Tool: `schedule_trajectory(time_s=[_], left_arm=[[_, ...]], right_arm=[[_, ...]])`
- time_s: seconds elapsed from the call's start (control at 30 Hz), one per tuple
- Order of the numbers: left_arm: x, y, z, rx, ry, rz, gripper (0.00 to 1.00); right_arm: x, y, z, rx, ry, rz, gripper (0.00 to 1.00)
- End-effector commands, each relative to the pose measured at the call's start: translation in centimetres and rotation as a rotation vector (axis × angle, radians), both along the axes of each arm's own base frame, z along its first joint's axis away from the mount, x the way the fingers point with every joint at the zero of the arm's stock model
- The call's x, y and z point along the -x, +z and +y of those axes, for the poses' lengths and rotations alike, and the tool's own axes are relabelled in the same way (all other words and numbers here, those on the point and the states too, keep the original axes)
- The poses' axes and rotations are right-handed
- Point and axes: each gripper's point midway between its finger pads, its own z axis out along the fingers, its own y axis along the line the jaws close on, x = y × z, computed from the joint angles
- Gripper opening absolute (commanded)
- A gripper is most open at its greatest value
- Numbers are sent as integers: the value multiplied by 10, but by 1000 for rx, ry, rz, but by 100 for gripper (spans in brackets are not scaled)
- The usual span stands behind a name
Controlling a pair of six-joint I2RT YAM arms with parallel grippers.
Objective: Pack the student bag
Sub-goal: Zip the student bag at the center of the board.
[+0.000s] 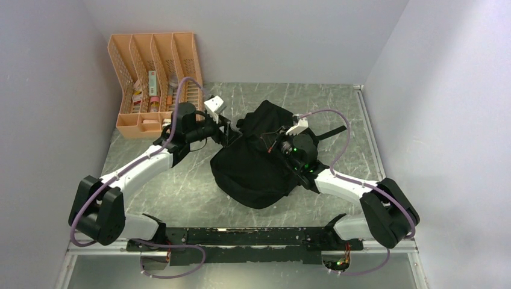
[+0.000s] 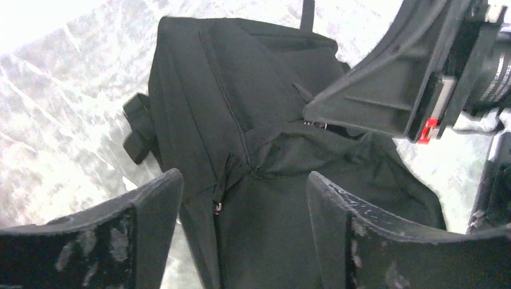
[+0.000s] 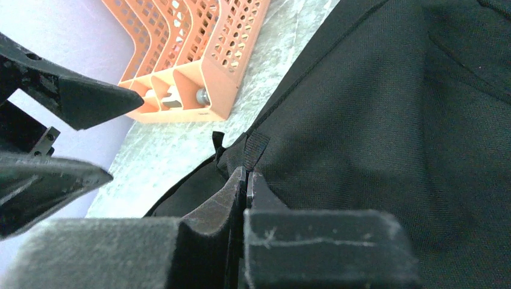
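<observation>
The student bag (image 1: 253,171), a large black soft backpack, lies closed in the middle of the table. My left gripper (image 1: 232,129) stands open at the bag's upper left edge. In the left wrist view its fingers straddle the bag's dark fabric (image 2: 199,90) near a zipper pull (image 2: 216,208) and grip nothing. My right gripper (image 1: 278,146) rests on top of the bag. In the right wrist view its jaws (image 3: 246,176) are pressed together on a black webbing tab (image 3: 256,147) of the bag (image 3: 391,120). The bag's inside is hidden.
An orange mesh desk organiser (image 1: 155,78) with small items in its slots stands at the back left against the wall, also in the right wrist view (image 3: 199,54). Grey walls close in the table on the left, back and right. The arm bases sit along the near edge.
</observation>
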Motion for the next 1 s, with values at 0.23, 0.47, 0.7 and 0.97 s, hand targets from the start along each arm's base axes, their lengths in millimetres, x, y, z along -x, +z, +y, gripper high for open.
schedule_trajectory(time_s=[0.23, 0.47, 0.7, 0.97], left_arm=[[26, 5, -26, -224, -503, -617, 82], [32, -21, -53, -322, -708, -707, 76], [15, -29, -70, -353, -687, -715, 67], [1, -37, -74, -379, -668, -711, 57]], right_arm=[[7, 14, 7, 12, 58, -40, 0], [9, 14, 7, 12, 66, -42, 0], [10, 15, 8, 13, 75, -44, 0], [11, 15, 9, 12, 83, -44, 0]])
